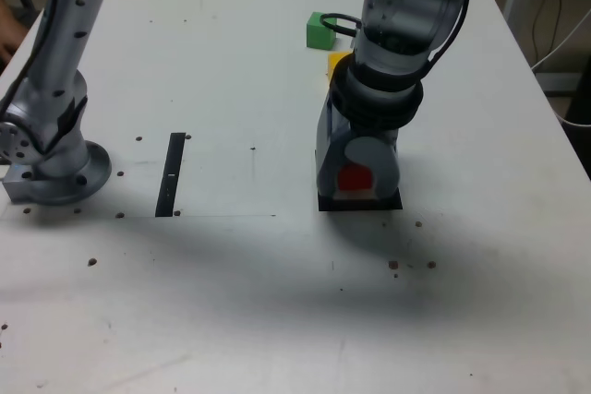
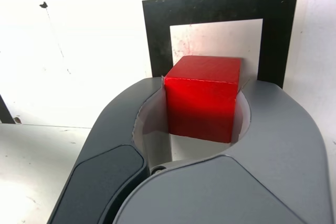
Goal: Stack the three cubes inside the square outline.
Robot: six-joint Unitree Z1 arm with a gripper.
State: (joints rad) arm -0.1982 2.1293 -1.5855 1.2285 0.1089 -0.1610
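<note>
Gripper [image 1: 355,182] low over the square outline [image 1: 392,203] in the exterior view, green cube [image 1: 319,31] and half-hidden yellow cube [image 1: 338,64] waiting behind the arm. Wrist view alone shows the jaws closed against the red cube [image 2: 202,98] sides, over the outline's white centre.

Red cube [image 2: 202,98] clamped between the two grey jaws of the gripper [image 2: 202,106], both side faces touching them. Beyond the fingertips, square outline [image 2: 157,35] of black tape on the white table [image 2: 79,51], white centre partly covered by the cube.
</note>
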